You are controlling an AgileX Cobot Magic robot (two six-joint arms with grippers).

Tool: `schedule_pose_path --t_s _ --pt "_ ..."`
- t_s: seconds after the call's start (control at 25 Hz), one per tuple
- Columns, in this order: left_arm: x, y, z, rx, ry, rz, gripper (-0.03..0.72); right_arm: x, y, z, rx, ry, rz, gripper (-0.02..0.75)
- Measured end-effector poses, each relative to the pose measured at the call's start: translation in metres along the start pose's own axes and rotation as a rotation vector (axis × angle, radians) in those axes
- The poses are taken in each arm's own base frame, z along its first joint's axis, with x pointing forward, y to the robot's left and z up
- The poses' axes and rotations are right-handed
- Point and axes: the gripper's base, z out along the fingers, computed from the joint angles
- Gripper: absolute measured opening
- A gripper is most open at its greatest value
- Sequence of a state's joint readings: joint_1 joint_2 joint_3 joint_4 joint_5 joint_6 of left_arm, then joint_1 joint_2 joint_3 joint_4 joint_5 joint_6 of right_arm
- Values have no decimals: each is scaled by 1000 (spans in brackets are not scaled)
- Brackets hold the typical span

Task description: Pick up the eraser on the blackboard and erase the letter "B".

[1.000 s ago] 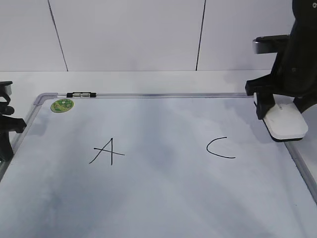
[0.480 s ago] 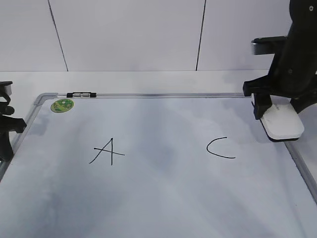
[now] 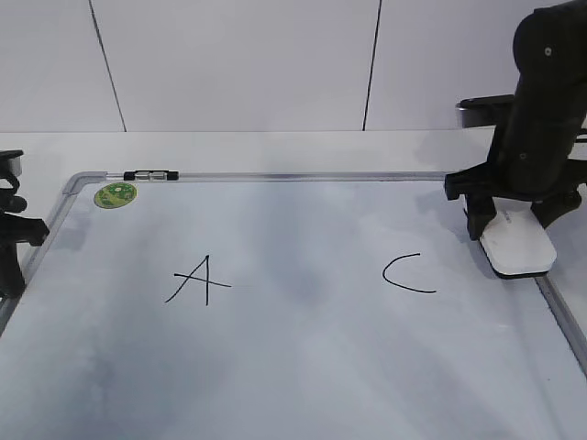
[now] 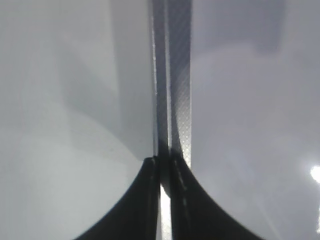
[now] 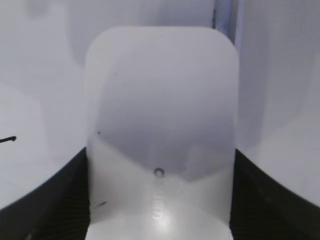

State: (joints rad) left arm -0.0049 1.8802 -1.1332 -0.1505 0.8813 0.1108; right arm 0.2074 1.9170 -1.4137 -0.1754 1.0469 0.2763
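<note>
Right wrist view shows our right gripper (image 5: 160, 200) clamped on the white rounded plastic eraser (image 5: 161, 125), held above the whiteboard's silver frame (image 3: 559, 307), presumably for setting down.

A small black-and-silver marker (image 3: 151, 174) lies along the far edge, a round green sticker (image 3: 115, 194) just in front of it, with handwritten "A" (image 3: 198, 280) and "C" (image 3: 405, 273) on the whiteboard (image 3: 275, 147).

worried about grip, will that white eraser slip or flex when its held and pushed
The eraser looks like a rigid plastic block, so it probably won't flex. Its smooth glossy top may be slippery, though the right gripper clamps both long sides. Flat and wide, it's unlikely to roll.
</note>
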Motion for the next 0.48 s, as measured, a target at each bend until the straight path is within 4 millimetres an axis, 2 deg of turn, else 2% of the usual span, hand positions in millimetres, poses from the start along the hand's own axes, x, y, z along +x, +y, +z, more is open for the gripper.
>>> schedule_pose_path --t_s 0.24,0.48 --pt "0 0 0 0 2 0 13 -2 -18 3 -11 11 2 515" --pt "0 0 0 0 2 0 13 -2 -18 3 -68 22 -43 515"
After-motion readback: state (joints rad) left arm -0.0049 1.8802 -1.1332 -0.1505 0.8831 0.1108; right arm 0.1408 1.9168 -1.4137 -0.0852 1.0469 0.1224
